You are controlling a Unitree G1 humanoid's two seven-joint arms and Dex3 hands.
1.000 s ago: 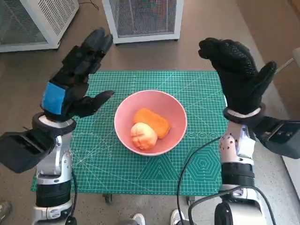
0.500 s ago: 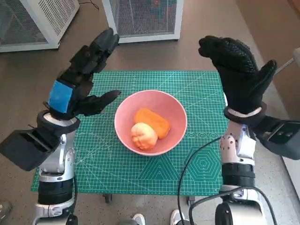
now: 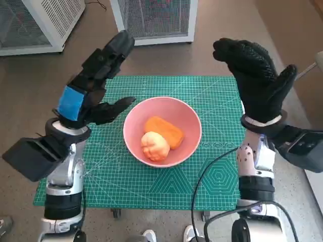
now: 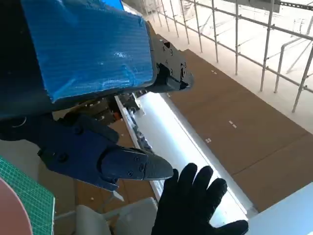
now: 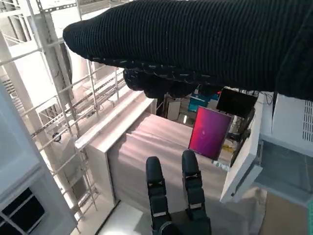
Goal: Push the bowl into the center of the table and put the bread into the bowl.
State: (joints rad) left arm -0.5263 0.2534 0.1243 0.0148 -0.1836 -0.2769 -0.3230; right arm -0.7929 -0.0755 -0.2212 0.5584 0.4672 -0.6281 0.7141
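Note:
A pink bowl (image 3: 190, 122) sits in the middle of the green cutting mat (image 3: 212, 166). Inside it lie an orange bread piece (image 3: 164, 130) and a paler round bun (image 3: 155, 145). My left hand (image 3: 93, 83) is raised above the mat's left side, fingers spread and holding nothing; its blue-taped back (image 4: 88, 49) fills the left wrist view. My right hand (image 3: 255, 80) in the black glove is raised above the mat's right edge, also spread and empty. The left wrist view catches the gloved hand (image 4: 195, 205), and the right wrist view shows the glove (image 5: 195, 44) and the left hand's fingers (image 5: 176, 191).
Two white mesh-fronted cabinets (image 3: 156, 20) (image 3: 35, 20) stand on the brown floor beyond the table. A black cable (image 3: 202, 186) curls over the mat's front right. Shoes (image 3: 149, 236) show at the table's front edge.
My left hand has drifted right toward the bowl. The right hand, bowl and bread have stayed put.

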